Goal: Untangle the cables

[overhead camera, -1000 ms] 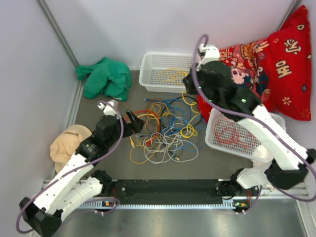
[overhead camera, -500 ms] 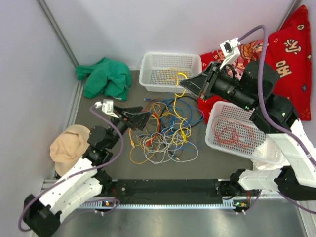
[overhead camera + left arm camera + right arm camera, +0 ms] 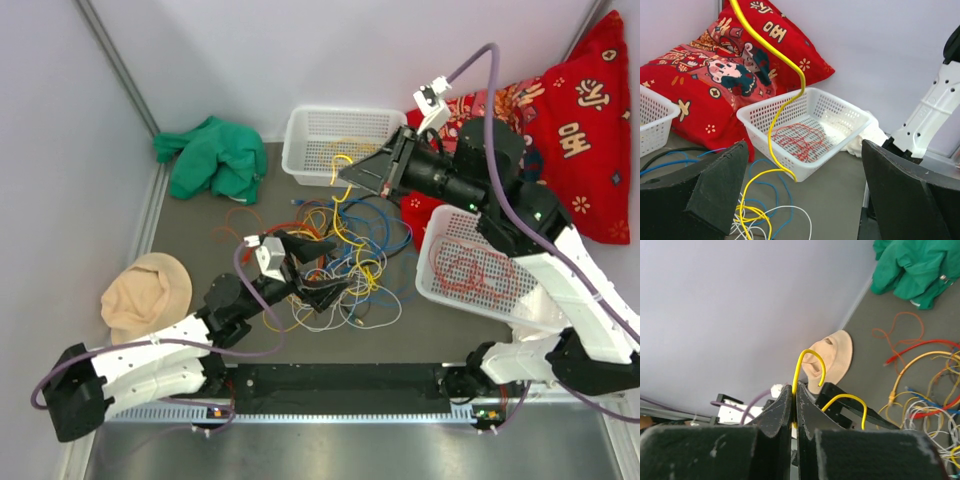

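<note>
Right gripper: your fingers are pinched tight on a thin yellow cable, held up above the table near its middle, over the cable heap
Left gripper: fingers spread wide and holding nothing, hovering well above the heap
Cables: a looped tangle of yellow, red, orange, blue and white-grey wires lying on the dark grey table about midway between its side edges; one red cable lies coiled in the second white basket by the right edge
Yellow cable's axis: the lifted stretch runs steeply from your pinch down into the heap; a short hooked tail pokes out past the fingertips
Risk, slipping: you grip close to the end, so a hard pull could draw the wire out of the pinch
Risk, dragging: the lower part seems threaded through other loops, so lifting further may haul the whole heap along or tighten a knot
Risk, snagging: closing the left fingers down in the heap could trap several wires at once
</note>
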`<act>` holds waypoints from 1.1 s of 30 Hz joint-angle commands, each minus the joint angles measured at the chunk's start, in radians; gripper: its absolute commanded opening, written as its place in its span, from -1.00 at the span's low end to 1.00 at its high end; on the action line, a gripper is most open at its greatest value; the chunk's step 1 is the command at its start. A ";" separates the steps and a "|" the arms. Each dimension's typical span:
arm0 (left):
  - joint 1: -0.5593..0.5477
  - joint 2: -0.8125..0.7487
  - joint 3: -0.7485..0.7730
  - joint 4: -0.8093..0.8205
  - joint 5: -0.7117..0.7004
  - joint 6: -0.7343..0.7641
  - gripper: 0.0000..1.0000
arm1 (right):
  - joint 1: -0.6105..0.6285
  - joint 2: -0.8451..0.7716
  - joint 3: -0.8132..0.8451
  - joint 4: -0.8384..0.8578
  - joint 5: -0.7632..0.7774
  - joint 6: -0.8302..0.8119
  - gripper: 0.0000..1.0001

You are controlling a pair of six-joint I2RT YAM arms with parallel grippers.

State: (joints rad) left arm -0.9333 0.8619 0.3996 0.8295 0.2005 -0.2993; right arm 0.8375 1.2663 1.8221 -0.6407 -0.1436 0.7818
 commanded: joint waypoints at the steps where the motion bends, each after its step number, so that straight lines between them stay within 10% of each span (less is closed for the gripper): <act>1: -0.016 0.003 -0.024 0.097 -0.036 0.091 0.98 | 0.012 0.033 0.057 0.102 -0.091 0.100 -1.00; 14: -0.015 0.319 -0.030 0.322 -0.173 0.085 0.65 | 0.015 0.016 0.025 0.184 -0.175 0.198 -1.00; 21: -0.015 0.393 0.011 0.403 -0.156 0.057 -1.00 | 0.015 -0.022 -0.009 0.147 -0.140 0.160 -1.00; 24: -0.015 0.321 0.012 0.321 -0.183 0.057 -1.00 | 0.014 -0.042 -0.014 0.121 -0.116 0.105 -0.98; 28: -0.012 0.137 0.109 -0.062 -0.347 0.005 -1.00 | 0.015 -0.097 -0.038 0.018 0.063 -0.013 0.29; 33: 0.040 0.137 0.436 -0.609 -0.473 -0.098 -1.00 | 0.015 -0.255 -0.225 -0.005 0.419 -0.134 0.48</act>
State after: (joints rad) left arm -0.9318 1.0111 0.6365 0.6250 -0.1425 -0.3088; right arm 0.8444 1.1290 1.7077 -0.6205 -0.0311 0.7715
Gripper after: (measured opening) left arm 0.027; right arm 0.719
